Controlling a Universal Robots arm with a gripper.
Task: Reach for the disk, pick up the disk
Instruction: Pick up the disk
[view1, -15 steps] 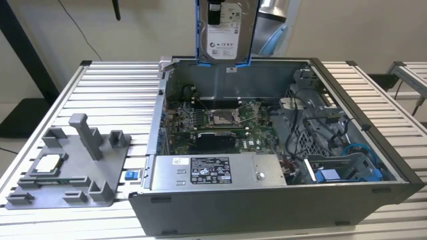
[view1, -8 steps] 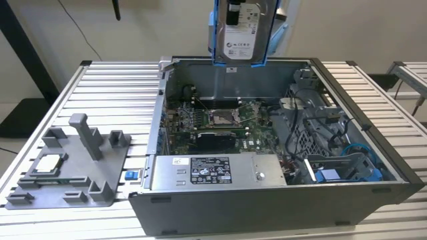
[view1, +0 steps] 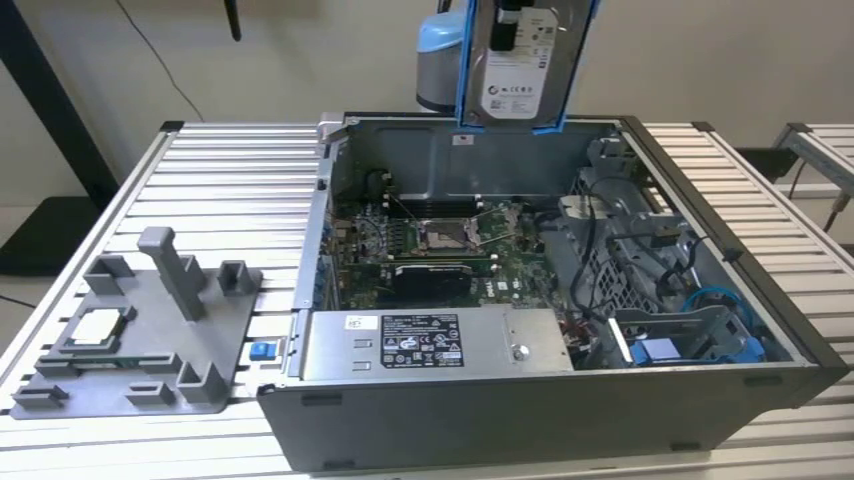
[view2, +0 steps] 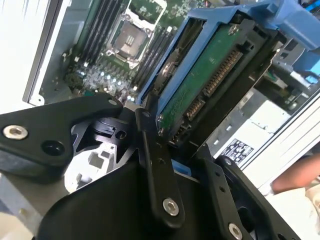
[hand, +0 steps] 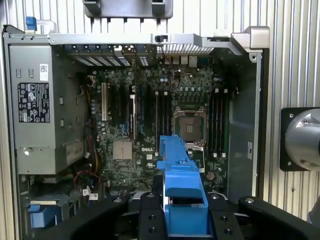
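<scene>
Disk (view1: 523, 62) hangs upright in the air above the open computer case (view1: 561, 400), at twelve o'clock in the exterior view, its white label facing the camera and its blue bracket framing both long edges. In the second wrist view the end effector (view2: 172, 150) is clenched on the disk's lower end, black fingers (view2: 157, 170) pressed against the bracket and the green circuit side. The case lies on a worktop (view1: 240, 190) of ribbed aluminium slats, motherboard (view1: 441, 240) exposed, power supply (view1: 427, 345) at six o'clock. At nine o'clock sits a grey fixture (view1: 134, 340) carrying a small square chip (view1: 96, 328). Pale walls stand behind; a dark pole (view1: 54, 100) rises at ten o'clock.
</scene>
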